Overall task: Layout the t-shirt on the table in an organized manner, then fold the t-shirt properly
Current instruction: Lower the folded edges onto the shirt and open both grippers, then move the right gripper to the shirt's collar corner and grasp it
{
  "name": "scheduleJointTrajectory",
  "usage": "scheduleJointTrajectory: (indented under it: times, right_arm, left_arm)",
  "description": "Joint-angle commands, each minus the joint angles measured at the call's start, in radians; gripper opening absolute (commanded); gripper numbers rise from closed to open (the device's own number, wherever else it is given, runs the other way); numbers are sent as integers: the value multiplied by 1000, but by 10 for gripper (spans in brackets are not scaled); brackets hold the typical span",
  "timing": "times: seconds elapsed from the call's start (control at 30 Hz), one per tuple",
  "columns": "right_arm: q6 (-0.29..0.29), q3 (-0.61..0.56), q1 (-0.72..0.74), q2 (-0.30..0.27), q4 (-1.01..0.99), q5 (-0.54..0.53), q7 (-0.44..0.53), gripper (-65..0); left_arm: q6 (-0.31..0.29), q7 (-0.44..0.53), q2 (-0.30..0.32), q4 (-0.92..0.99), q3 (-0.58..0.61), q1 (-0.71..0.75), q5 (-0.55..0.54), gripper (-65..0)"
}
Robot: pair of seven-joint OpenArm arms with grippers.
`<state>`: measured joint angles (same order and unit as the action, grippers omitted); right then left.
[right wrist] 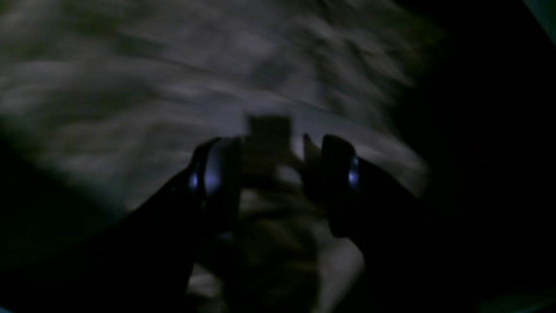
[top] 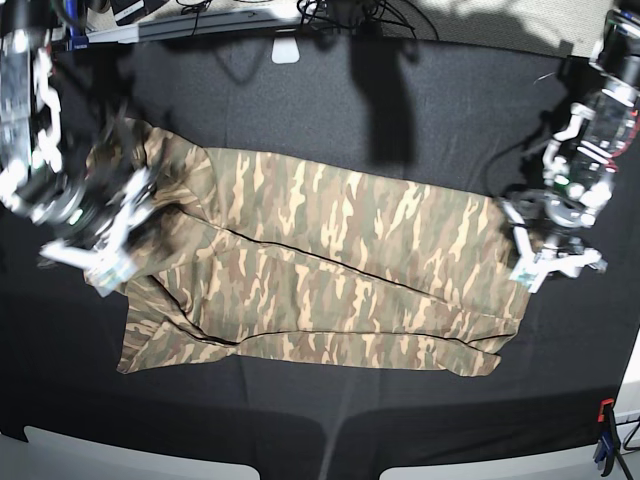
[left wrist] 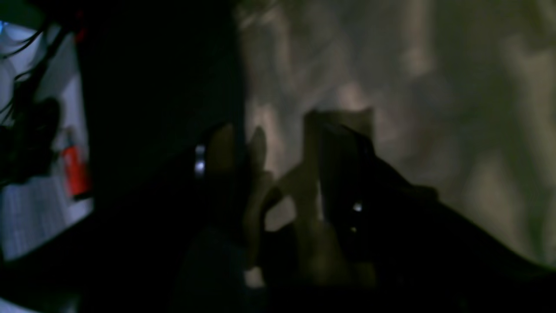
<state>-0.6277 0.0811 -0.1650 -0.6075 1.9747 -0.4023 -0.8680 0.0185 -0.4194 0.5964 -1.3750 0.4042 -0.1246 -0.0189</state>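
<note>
The camouflage t-shirt [top: 330, 260] lies spread lengthwise across the black table [top: 400, 110], with folds and a doubled-over part near its left end. My left gripper [top: 548, 262] hovers at the shirt's right edge. In the left wrist view the left gripper [left wrist: 282, 148] has its jaws apart over the t-shirt [left wrist: 434, 87] where cloth meets the table [left wrist: 152, 108]. My right gripper [top: 108, 248] is over the shirt's left end. Seen from the right wrist, the right gripper [right wrist: 273, 161] is part open high above the blurred t-shirt [right wrist: 173, 87], with rumpled cloth under it.
A red clamp [left wrist: 74, 169] sits past the table's edge in the left wrist view. Another red and blue clamp [top: 605, 440] is at the front right corner. Cables [top: 340, 12] and a white tag [top: 286, 50] lie along the back edge.
</note>
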Motion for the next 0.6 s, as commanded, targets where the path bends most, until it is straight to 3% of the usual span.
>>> scheduleJointTrajectory:
  times: [0.0, 0.13, 0.23, 0.4, 0.57]
  right_arm:
    - [-11, 10, -21, -15, 51, -25, 3, -376]
    - [-17, 10, -183, -16, 127, -17, -13, -376]
    - [-63, 10, -301, -16, 128, 47, -1, -376]
    - [-64, 10, -415, -16, 122, 335, 156, -376]
    - [-64, 5, -408, -16, 34, 369, 232, -377]
  left_arm:
    - [16, 23, 3, -25, -10, -16, 10, -358]
    - [15, 24, -26, -81, -10, 11, 11, -358]
    - [15, 24, -35, -122, -10, 37, 14, -358]
    - [15, 31, -36, -146, -10, 61, 14, -358]
    - [15, 31, -36, -146, -10, 61, 14, -358]
